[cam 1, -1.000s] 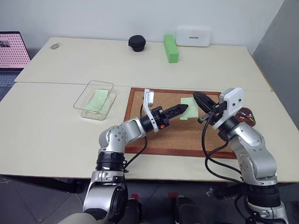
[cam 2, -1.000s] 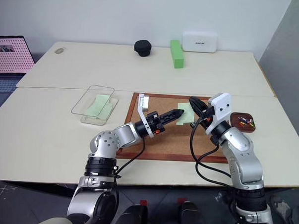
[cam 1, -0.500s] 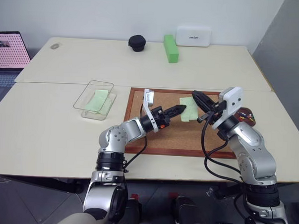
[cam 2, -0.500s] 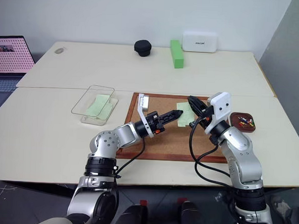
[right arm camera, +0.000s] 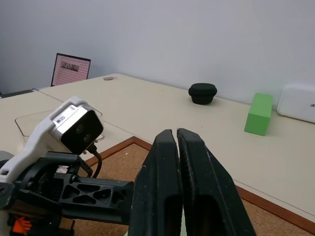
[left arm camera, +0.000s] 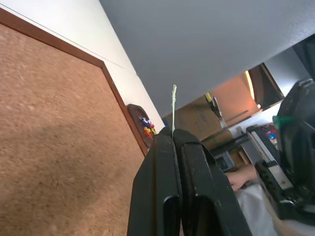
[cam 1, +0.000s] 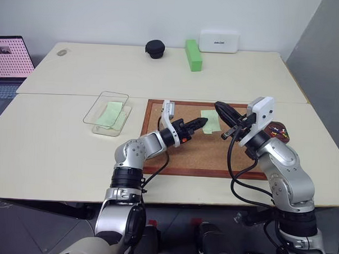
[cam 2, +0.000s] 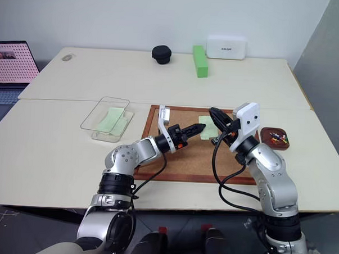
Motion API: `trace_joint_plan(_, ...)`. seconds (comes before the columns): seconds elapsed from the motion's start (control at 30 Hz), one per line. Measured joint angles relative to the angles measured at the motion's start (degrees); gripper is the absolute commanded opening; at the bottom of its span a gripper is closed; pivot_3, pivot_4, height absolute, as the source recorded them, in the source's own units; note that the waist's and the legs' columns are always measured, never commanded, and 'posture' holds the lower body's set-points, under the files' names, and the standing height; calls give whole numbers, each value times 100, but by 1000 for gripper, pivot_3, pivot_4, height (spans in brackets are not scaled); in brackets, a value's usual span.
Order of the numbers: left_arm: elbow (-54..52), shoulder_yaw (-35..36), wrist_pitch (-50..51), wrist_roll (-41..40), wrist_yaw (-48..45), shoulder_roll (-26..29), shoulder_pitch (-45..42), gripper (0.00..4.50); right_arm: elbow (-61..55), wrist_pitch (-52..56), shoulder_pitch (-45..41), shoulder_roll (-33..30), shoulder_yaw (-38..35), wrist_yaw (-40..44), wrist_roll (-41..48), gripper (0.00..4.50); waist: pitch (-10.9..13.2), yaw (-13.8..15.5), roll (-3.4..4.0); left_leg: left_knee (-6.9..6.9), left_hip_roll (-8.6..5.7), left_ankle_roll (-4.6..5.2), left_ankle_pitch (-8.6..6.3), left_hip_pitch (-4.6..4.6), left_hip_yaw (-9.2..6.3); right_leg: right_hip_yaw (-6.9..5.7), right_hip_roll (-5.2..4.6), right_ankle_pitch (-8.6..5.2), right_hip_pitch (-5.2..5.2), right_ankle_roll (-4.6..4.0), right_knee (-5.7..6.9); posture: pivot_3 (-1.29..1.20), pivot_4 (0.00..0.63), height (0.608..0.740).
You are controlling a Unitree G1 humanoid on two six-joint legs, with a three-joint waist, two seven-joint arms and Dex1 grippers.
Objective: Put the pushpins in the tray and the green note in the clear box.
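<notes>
- Now the left hand (cam 1: 202, 122) has closed on the edge of the green note (cam 1: 211, 121), over the cork board (cam 1: 179, 153).
- Right hand (cam 1: 220, 110) is closed, still holding the note too.
- Next: carry it to the clear box (cam 1: 106, 113).

Two cream tables (cam 1: 73, 151) pushed together, one near and one far, against a plain white wall (cam 1: 135, 16). Grey partition (cam 1: 325, 49) off to the right, and a laptop (cam 1: 9, 61) with a pink screen sits far left. Lighting's soft and even.
</notes>
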Motion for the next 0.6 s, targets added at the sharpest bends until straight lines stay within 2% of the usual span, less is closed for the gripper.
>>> trace_joint_plan(0.17, -45, -300, -111, 183, -102, 109, 15, 61, 41, -30, -1, -79, -27, -183, -220, 0, 0, 3, 0, 0, -1, 0, 0, 0, 0, 0, 0, 0, 0, 0, 0, 0, 150, 740)
trace_joint_plan(0.2, -297, -791, -373, 536, -320, 364, 121, 61, 180, -46, 0, -204, -74, -360, -420, 0, 0, 2, 0, -2, -1, 0, 0, 0, 2, 2, 0, 0, 0, 0, -1, 0, 150, 740)
trace_joint_plan(0.37, -1010, -2175, -1553, 1737, -1016, 1031, 314, 61, 981, 141, 118, -476, -633, -926, -803, 0, 0, 29, 0, -3, -1, 0, 0, -3, 3, 5, -2, 0, -4, -4, -1, 0, 150, 740)
trace_joint_plan(0.6, -1256, -3082, -2899, 2706, -1605, 1303, 316, 61, 1553, 735, 55, -567, -1230, -1369, -781, 0, -1, 7, 2, -3, -1, 2, 0, -4, 9, 10, -1, -1, -6, -4, 3, 0, 150, 740)
